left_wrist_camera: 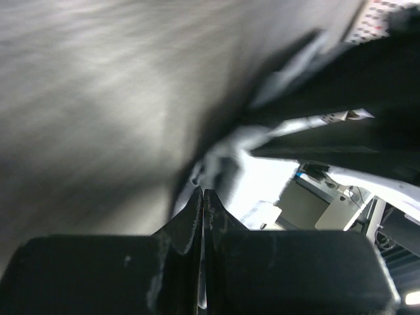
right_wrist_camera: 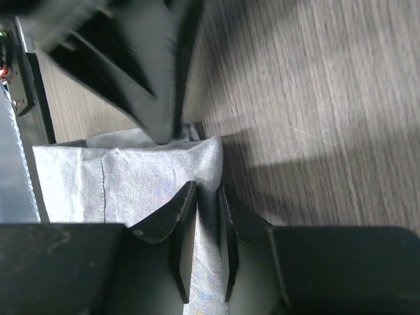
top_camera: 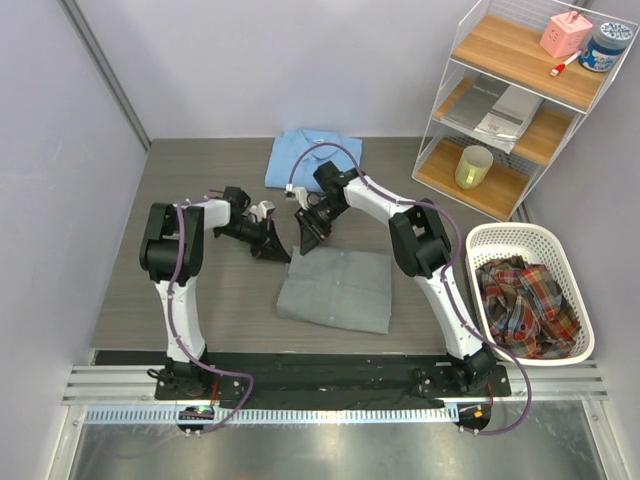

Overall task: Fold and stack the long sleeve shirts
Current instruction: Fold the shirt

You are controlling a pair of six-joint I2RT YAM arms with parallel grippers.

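Nearest the arm bases, the plain grey collared cloth shirt (top_camera: 335,292) lies flat on the dark wood-grain table (top_camera: 200,165) as a roughly squared, partly folded panel, button line up.

Both grippers meet at its far left corner. The right gripper (right_wrist_camera: 205,193) is pinched narrow on a ridge of the grey cloth, which runs up between its fingers. The left gripper (left_wrist_camera: 203,200) has its jaws pressed together. In the right wrist view its tip touches the same edge of cloth, though I cannot tell whether any cloth is caught between the jaws (its own camera is too blurred to settle it).

The step in hand looks like a small tug on the folded grey shirt, to shift and straighten it on the table. To do it well:

- Pull only gently, to keep the layers together.
- Move both grippers level and together, so the edge stays straight.
- Lay the corner down flat on the table before letting go.

A one-sided grip would probably drag the panel askew.

Farther back lies the plain light blue collared shirt (top_camera: 305,158), neatly folded flat and well apart from the grey one. I judge that shirt has already been folded.
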